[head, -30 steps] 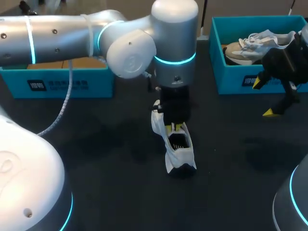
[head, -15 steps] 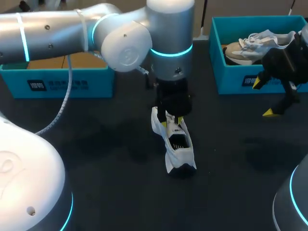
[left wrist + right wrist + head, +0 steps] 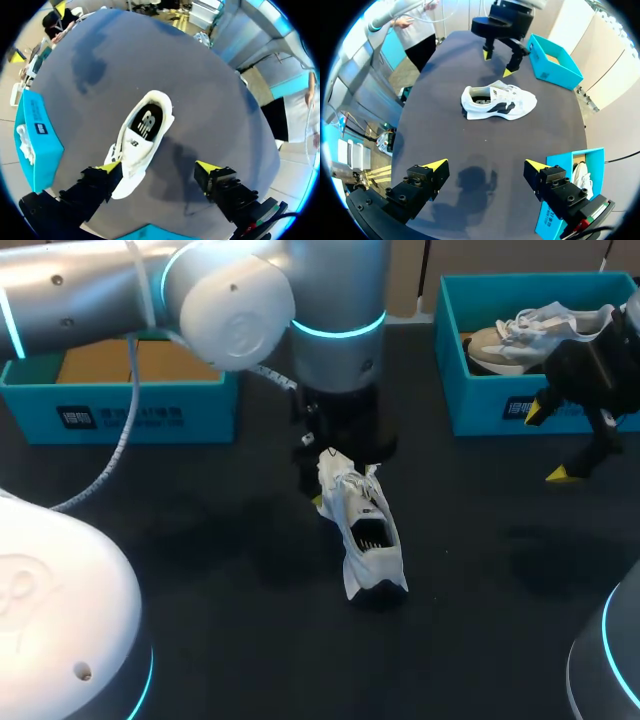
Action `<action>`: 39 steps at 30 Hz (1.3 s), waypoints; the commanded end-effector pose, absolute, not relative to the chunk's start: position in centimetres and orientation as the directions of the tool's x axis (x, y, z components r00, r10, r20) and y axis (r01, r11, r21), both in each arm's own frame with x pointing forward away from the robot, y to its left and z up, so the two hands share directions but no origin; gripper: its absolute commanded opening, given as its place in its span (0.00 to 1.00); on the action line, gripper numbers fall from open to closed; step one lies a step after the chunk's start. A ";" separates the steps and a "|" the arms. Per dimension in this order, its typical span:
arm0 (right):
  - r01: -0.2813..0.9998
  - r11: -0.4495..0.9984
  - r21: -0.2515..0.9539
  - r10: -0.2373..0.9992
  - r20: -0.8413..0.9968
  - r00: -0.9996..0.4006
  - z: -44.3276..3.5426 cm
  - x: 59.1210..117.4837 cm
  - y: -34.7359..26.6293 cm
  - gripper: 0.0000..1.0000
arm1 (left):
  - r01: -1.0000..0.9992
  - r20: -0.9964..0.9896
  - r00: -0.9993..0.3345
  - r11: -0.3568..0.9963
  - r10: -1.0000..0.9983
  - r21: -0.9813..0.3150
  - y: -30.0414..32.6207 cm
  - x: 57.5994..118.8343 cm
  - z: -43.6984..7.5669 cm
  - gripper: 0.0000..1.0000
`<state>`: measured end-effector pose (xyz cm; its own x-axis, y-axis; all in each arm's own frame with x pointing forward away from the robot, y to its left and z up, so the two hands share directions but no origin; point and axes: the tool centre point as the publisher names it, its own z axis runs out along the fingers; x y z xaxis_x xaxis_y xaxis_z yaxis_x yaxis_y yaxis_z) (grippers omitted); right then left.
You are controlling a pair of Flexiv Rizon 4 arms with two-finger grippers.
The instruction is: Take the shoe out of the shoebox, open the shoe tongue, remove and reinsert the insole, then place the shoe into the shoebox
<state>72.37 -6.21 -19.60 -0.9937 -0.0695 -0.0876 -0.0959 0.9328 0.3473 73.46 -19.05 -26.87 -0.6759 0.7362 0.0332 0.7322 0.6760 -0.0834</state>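
Observation:
A white shoe lies on the dark table with its opening up and the black insole inside it. My left gripper hangs open over the toe end; in the left wrist view the left gripper is clear above the shoe, with neither finger touching the toe. In the right wrist view the shoe lies under the left gripper. My right gripper stands open at the right, in front of a teal shoebox; the right gripper holds nothing.
The right shoebox holds a second pale shoe. Another teal shoebox stands at the back left. The left arm's elbow spans the back of the table. In the right wrist view the right shoebox is close beside the right gripper.
My left gripper has opened wide and drawn up and back from the shoe's opening towards its toe. The shoe stays on the table. The right arm has not moved.

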 end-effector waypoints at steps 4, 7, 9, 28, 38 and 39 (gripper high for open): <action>-0.096 0.934 0.345 -0.070 -0.087 -0.994 -19.7 72.4 -6.1 1.00 | 0.736 -0.002 -0.673 0.669 0.740 -0.104 -17.7 73.2 -27.0 1.00; -0.096 0.934 0.345 -0.070 -0.087 -0.994 -19.7 72.4 -6.1 1.00 | 0.736 -0.002 -0.673 0.669 0.740 -0.104 -17.7 73.2 -27.0 1.00; -0.096 0.934 0.345 -0.070 -0.087 -0.994 -19.7 72.4 -6.1 1.00 | 0.736 -0.002 -0.673 0.669 0.740 -0.104 -17.7 73.2 -27.0 1.00; -0.096 0.934 0.345 -0.070 -0.087 -0.994 -19.7 72.4 -6.1 1.00 | 0.209 -0.086 -0.977 0.961 0.196 -0.183 -15.3 71.7 -26.4 1.00; -0.096 0.934 0.345 -0.070 -0.087 -0.994 -19.7 72.4 -6.1 1.00 | 0.044 -0.059 -0.997 0.998 0.041 -0.048 -17.3 69.5 -27.3 1.00; -0.096 0.934 0.345 -0.070 -0.087 -0.994 -19.7 72.4 -6.1 1.00 | 0.031 -0.053 -0.998 0.999 0.029 -0.035 -17.8 69.1 -27.7 1.00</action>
<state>72.37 -6.21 -19.60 -0.9937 -0.0698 -0.0877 -0.0961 0.9328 0.3473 69.77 -15.67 -27.13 -0.9945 0.0933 -0.0474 0.0985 0.9875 -0.1233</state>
